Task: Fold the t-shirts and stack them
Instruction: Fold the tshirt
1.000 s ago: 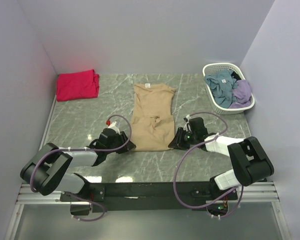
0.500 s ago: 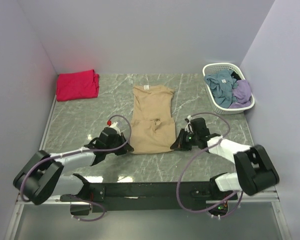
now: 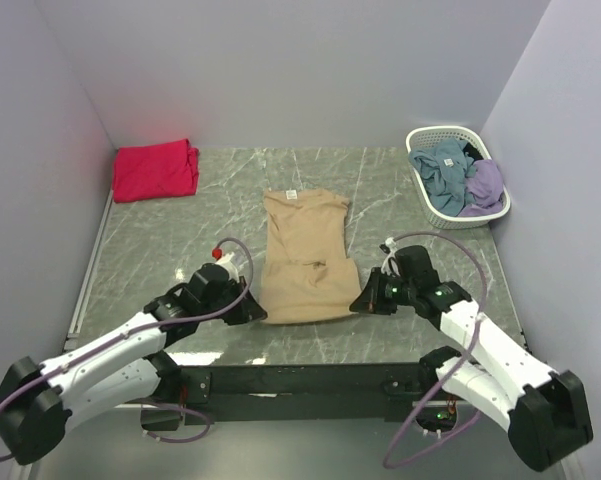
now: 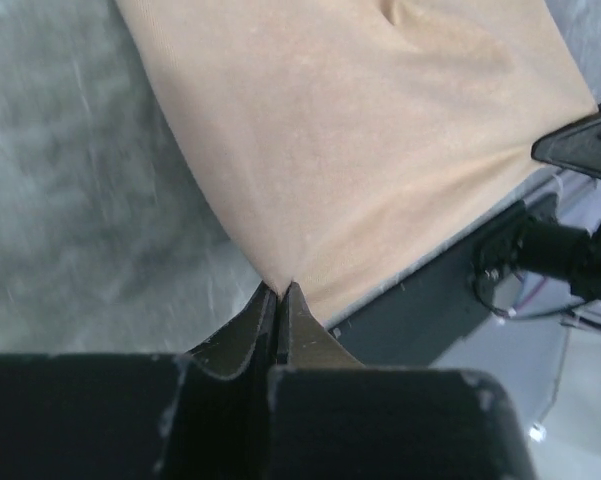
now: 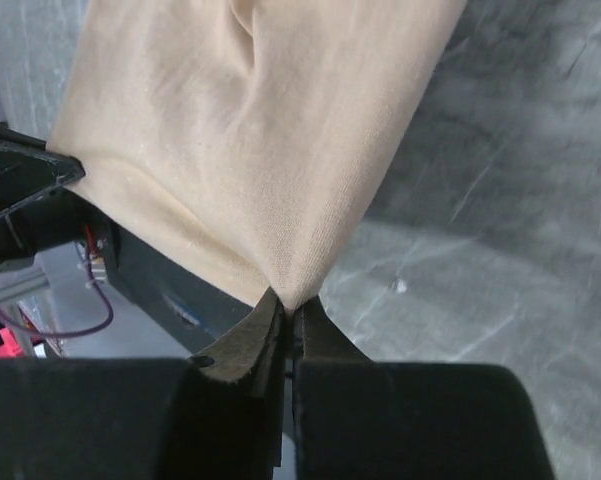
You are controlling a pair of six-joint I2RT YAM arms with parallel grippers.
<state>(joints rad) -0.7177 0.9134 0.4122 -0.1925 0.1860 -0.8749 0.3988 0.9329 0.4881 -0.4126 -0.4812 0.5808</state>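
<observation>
A tan t-shirt (image 3: 305, 255) lies lengthwise in the middle of the table, its white neck label at the far end. My left gripper (image 3: 254, 311) is shut on its near left hem corner, and the cloth (image 4: 360, 140) pinches between the closed fingertips (image 4: 298, 305). My right gripper (image 3: 362, 303) is shut on the near right hem corner, where the fabric (image 5: 260, 130) bunches into the jaws. The hem stretches between both grippers close to the table's near edge. A folded red-pink t-shirt (image 3: 156, 169) sits at the far left corner.
A white lattice basket (image 3: 450, 214) with blue and purple clothes stands at the far right by the wall. Grey walls close in the left, back and right sides. The black base rail (image 3: 310, 380) runs along the near edge.
Both grippers closed on the hem corners and drew back toward the near edge. The tan t-shirt slid nearer with them, and its collar end moved away from the back wall.
</observation>
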